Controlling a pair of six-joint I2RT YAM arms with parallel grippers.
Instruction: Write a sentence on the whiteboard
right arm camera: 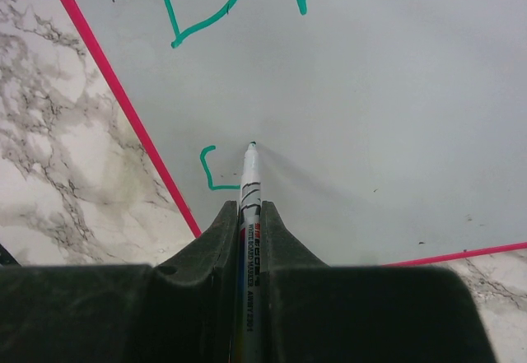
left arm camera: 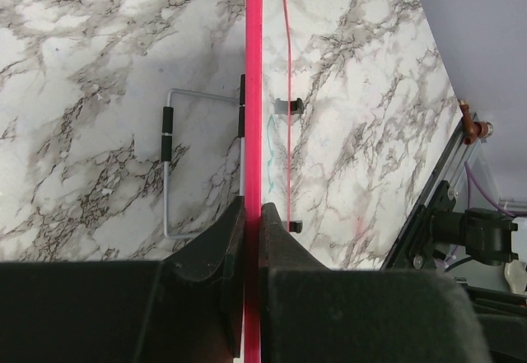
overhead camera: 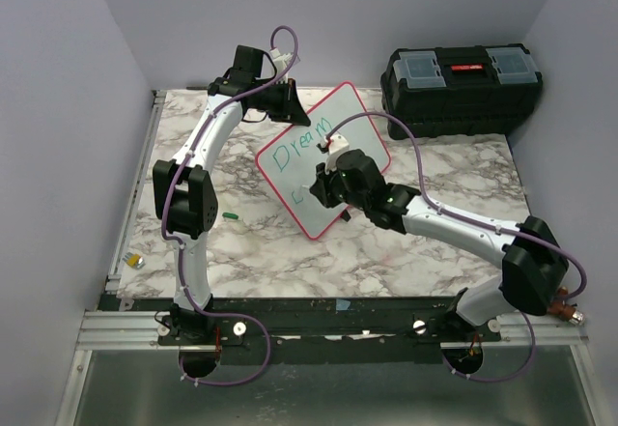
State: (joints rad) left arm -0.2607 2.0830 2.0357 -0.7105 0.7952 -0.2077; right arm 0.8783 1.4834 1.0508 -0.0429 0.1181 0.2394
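The whiteboard point(overhead camera: 348, 128) with its red-pink rim stands tilted on the marble table. My left gripper point(overhead camera: 288, 98) is shut on its top left edge, seen edge-on in the left wrist view point(left arm camera: 254, 91). Green writing point(overhead camera: 297, 151) reads "Dream" on the first line, with a "c" point(right arm camera: 207, 169) begun below it. My right gripper point(overhead camera: 326, 177) is shut on a white marker point(right arm camera: 249, 182). The marker's green tip rests on the board point(right arm camera: 395, 108) just right of the "c".
A black toolbox point(overhead camera: 462, 88) stands at the back right. A green marker cap point(overhead camera: 230, 215) lies on the table point(overhead camera: 406, 252) left of the board. A small yellow-and-silver object point(overhead camera: 135, 262) lies at the left edge. A wire stand point(left arm camera: 169, 165) is behind the board.
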